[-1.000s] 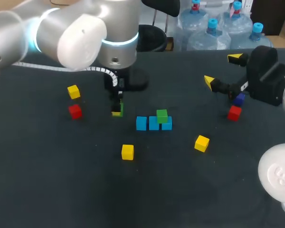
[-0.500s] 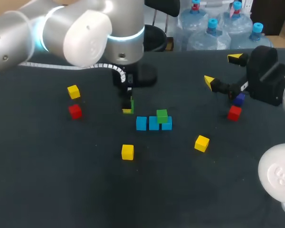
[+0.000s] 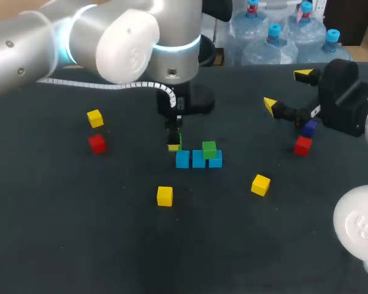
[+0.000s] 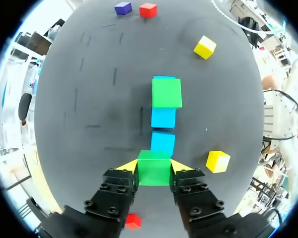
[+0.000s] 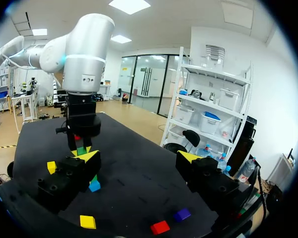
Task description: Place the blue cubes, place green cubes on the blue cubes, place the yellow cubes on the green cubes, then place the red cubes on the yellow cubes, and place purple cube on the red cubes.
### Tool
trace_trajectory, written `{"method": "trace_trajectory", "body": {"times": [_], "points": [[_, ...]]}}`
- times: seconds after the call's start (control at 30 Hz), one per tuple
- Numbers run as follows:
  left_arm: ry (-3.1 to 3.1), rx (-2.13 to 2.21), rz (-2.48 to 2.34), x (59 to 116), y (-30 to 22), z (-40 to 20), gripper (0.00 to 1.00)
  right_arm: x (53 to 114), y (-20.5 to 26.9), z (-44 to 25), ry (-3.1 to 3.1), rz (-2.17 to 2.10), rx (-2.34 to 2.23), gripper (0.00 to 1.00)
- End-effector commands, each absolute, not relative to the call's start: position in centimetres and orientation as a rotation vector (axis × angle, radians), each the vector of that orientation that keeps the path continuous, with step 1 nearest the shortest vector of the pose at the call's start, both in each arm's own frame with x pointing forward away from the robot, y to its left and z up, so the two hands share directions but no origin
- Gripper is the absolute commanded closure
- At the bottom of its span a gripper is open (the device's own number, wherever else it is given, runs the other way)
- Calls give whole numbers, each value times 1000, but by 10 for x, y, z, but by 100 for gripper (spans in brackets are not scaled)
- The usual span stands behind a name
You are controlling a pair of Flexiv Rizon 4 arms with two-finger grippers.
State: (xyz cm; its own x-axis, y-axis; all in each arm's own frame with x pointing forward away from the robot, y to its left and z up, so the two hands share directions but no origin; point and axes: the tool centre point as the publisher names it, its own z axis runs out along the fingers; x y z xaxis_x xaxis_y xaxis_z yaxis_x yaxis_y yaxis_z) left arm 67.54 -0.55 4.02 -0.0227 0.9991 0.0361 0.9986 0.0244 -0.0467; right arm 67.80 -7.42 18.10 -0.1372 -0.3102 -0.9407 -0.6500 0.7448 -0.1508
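Clamping a green cube [image 4: 154,167] from two sides with its yellow tips, the left gripper [image 3: 175,144] hangs at the left end of the row of three blue cubes [image 3: 199,160], whose other end carries a second green cube [image 3: 209,149]. Well apart on the right, the right gripper [image 3: 286,90] stands empty with its fingers spread wide, near a red cube [image 3: 302,146] and the purple cube [image 3: 308,128].

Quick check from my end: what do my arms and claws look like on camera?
Left arm: rounded silver-white links, glowing blue ring, white coiled cable. Right arm: white rounded link. Left claw and right claw: black blocky bodies, yellow wedge tips.
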Motion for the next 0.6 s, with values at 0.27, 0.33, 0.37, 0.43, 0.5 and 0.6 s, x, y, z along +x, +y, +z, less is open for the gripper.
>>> {"method": "trace_trajectory", "body": {"times": [0.27, 0.33, 0.37, 0.43, 0.5, 0.6], "points": [[-2228, -2133, 65, 673, -14, 35, 100, 678, -75, 181, 1734, 352, -762, 0], [-2221, -2143, 62, 672, -17, 34, 100, 678, -75, 181, 1734, 352, -762, 0], [-2218, -2147, 62, 671, -18, 34, 100, 678, -75, 181, 1734, 352, -762, 0], [-2204, -2157, 65, 671, -20, 33, 100, 678, -75, 181, 1734, 352, -762, 0], [-2195, -2167, 63, 671, -22, 33, 100, 678, -75, 181, 1734, 352, -762, 0], [-2180, -2180, 59, 671, -25, 33, 100, 678, -75, 181, 1734, 352, -762, 0]]}}
